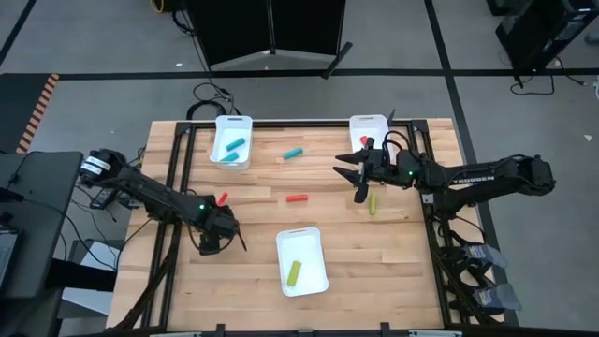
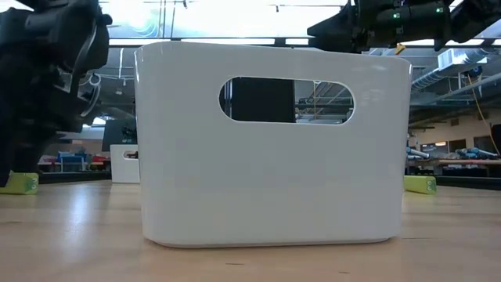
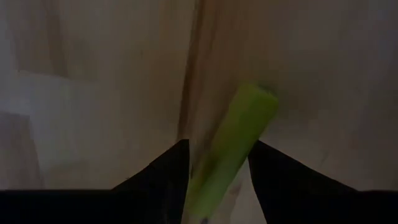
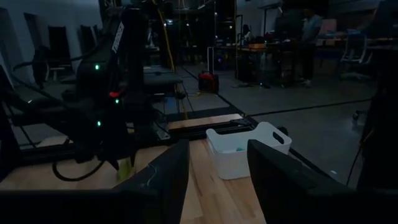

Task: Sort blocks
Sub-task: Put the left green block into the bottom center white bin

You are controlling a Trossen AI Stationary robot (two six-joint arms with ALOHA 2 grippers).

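My left gripper (image 1: 213,241) is low over the table's left part and hides its block in the high view. In the left wrist view its open fingers (image 3: 217,180) stand on either side of a yellow-green block (image 3: 233,143). That block (image 2: 19,184) lies flat on the wood. My right gripper (image 1: 358,176) hovers open near the far right, beside another yellow-green block (image 1: 372,204). Loose on the table lie a teal block (image 1: 294,153) and two red blocks (image 1: 298,199) (image 1: 223,198).
Three white trays stand on the table. The far-left tray (image 1: 221,157) holds teal blocks, the far-right tray (image 1: 369,122) a red one, and the near tray (image 1: 309,245) a yellow-green one. The near tray (image 2: 274,157) fills the middle of the low view. Bare wood lies between the trays.
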